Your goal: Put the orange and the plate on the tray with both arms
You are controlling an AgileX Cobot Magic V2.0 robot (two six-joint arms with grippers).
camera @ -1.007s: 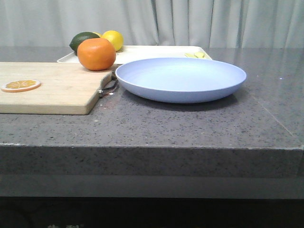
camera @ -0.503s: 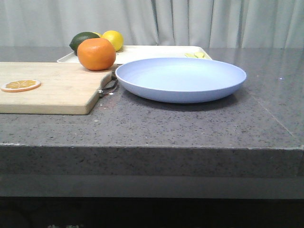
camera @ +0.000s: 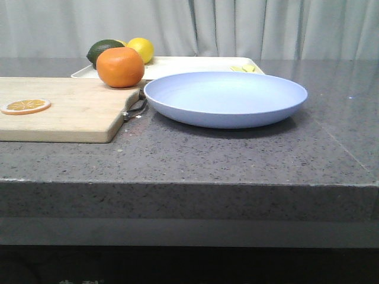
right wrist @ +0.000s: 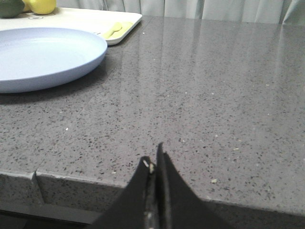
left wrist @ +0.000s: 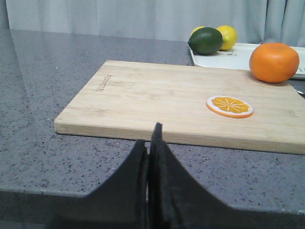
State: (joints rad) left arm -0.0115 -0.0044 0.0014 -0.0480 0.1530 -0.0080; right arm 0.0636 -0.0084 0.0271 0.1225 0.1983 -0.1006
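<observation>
The orange sits on the far right corner of the wooden cutting board; it also shows in the left wrist view. The pale-blue plate lies on the counter right of the board, in front of the cream tray; it also shows in the right wrist view. My left gripper is shut and empty, low at the counter's front edge, short of the board. My right gripper is shut and empty at the front edge, right of the plate. Neither gripper shows in the front view.
A thin orange slice lies on the board. A dark green lime and a yellow lemon sit at the tray's left end, small yellow pieces at its right end. A grey curtain hangs behind the counter.
</observation>
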